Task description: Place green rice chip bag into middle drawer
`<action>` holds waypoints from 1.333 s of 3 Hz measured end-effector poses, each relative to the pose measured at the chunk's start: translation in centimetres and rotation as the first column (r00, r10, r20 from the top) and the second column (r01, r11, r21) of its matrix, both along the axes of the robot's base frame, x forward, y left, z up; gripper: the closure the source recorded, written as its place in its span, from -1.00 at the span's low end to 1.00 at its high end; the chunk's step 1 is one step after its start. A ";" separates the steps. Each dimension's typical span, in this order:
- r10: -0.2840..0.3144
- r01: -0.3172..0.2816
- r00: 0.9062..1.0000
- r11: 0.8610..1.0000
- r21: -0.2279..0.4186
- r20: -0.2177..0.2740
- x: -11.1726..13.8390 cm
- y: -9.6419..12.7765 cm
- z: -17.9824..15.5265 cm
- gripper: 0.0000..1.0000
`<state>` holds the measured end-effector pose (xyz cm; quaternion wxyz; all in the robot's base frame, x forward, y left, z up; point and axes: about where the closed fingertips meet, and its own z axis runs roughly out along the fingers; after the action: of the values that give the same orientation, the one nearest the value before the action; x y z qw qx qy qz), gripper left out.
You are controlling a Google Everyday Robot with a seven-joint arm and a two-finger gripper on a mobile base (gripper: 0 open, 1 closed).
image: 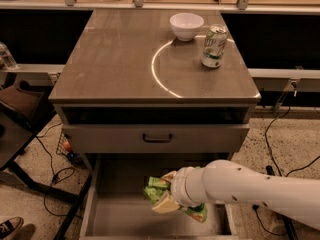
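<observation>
Above the grey middle drawer (120,215), the tan claw (166,202) clutches the light-green chip bag (155,188); its arm (250,184) is white.
</observation>
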<state>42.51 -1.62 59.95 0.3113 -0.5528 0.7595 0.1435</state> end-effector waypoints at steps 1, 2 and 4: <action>-0.057 0.058 0.997 0.998 0.014 -0.051 1.5 -1.1 -6.0 1.00; -0.054 0.057 0.996 0.998 0.042 -0.070 3.2 -0.8 -11.1 1.00; -0.049 0.054 0.994 0.997 0.056 -0.098 2.8 -0.3 -12.9 0.50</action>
<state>45.31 -1.91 47.05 0.2935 -0.5162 0.7833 0.1842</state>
